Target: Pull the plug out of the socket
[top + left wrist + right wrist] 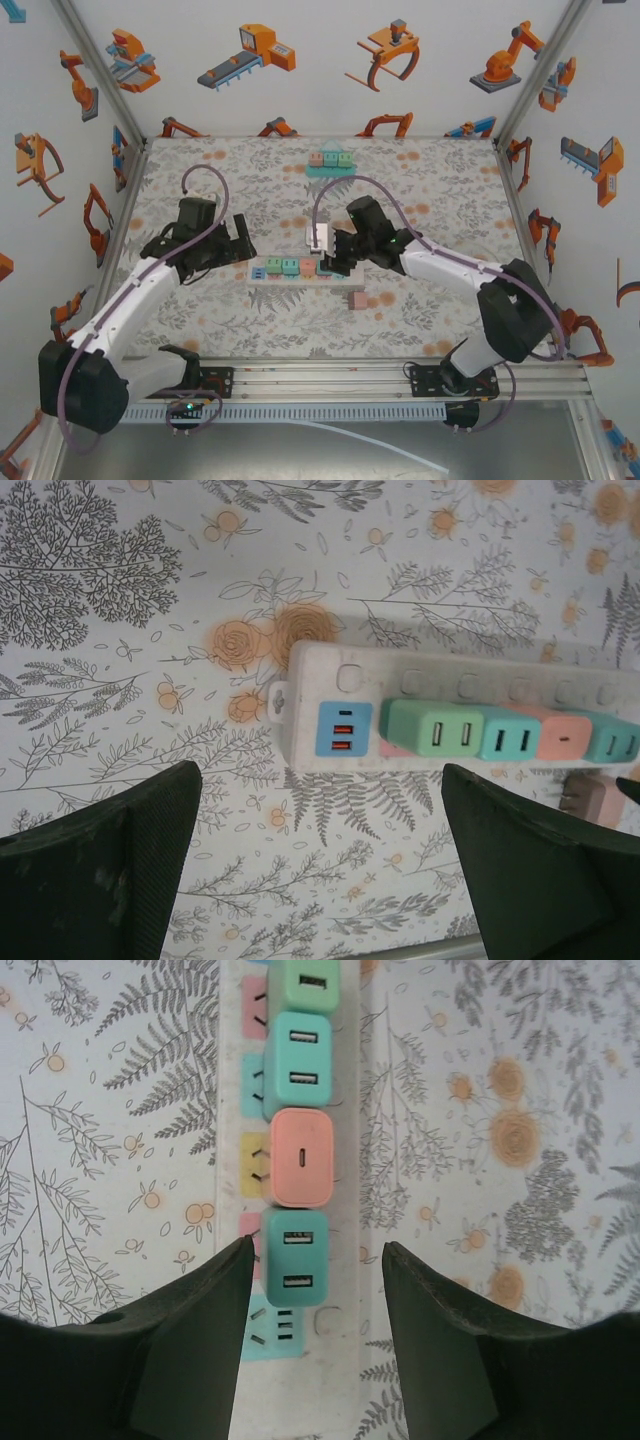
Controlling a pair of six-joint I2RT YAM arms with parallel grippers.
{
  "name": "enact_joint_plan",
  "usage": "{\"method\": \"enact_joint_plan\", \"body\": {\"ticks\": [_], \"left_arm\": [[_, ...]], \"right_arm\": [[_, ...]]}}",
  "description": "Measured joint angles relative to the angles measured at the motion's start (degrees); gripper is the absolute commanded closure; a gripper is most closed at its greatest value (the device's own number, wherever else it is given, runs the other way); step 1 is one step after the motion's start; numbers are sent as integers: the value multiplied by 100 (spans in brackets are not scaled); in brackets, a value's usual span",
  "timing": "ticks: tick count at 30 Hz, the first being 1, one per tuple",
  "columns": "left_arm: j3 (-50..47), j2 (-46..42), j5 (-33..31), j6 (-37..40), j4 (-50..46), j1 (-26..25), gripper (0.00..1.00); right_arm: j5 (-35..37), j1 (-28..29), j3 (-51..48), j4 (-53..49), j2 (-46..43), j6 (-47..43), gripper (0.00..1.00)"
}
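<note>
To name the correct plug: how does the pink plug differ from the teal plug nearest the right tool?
The pink plug is salmon, the teal plug blue-green. The pink plug has one oval port, the teal plug two rectangular ones. The teal plug lies between the open jaws of the right tool; the pink plug lies beyond them. Both sit in the white power strip.

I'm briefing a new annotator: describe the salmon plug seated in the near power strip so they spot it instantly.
On the table, take the nearer white power strip. In its row of plugs, the salmon plug sits between two teal ones. It alone shows one port, not two.
</note>
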Motion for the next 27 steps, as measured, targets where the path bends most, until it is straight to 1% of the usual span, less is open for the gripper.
{"method": "enact_joint_plan", "body": {"ticks": [7,13,17,19,21,27], "left_arm": [[-177,555,63,-227,367,68,14],[-179,1038,173,-280,529,74,22],[-179,1300,304,-297,590,74,24],[-179,1414,365,-297,616,72,26],[-179,1513,363,-297,621,72,30],[-179,1696,313,-299,527,72,39]], "right_arm": [[-33,15,20,-35,450,-98,56],[-9,15,31,-74,551,-129,66],[7,15,79,-129,562,-131,71],[17,15,155,-219,605,-129,73],[37,15,232,-306,643,-129,74],[46,15,282,-354,680,-129,75]]}}
